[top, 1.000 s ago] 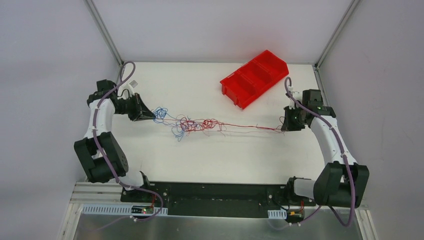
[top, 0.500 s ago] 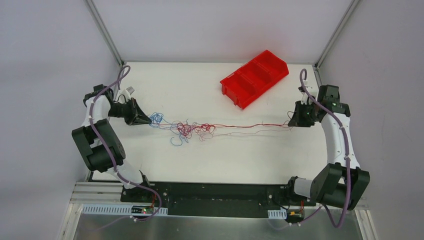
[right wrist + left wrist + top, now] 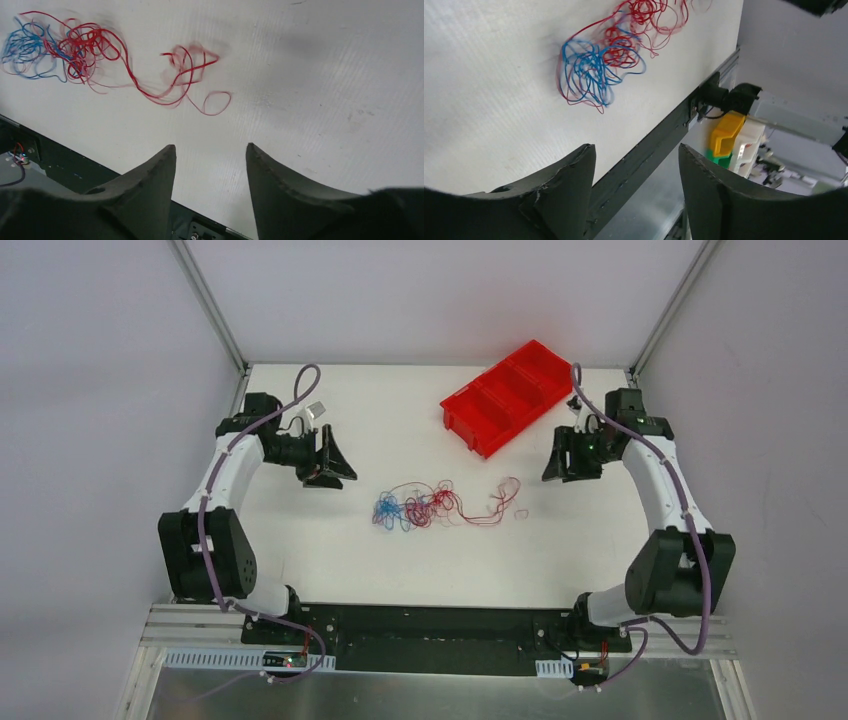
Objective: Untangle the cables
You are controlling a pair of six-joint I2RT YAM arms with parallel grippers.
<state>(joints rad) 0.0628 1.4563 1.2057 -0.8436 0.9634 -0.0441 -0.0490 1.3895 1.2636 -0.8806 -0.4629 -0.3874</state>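
The cables [image 3: 430,506] lie in the middle of the table [image 3: 320,550] as a loose curly heap, a blue clump at its nine o'clock end and red loops trailing toward three. Farther back, the left gripper [image 3: 636,150] at ten o'clock and the right gripper [image 3: 210,147] at two hang with jaws apart, holding nothing.

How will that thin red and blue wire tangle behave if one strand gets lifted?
Probably floppy: the thin red and blue wire tangle lies in loose curls on the white table. Likely very light, being hair-thin. Lifting one strand would probably drag the whole clump, since red and blue loops interlock.
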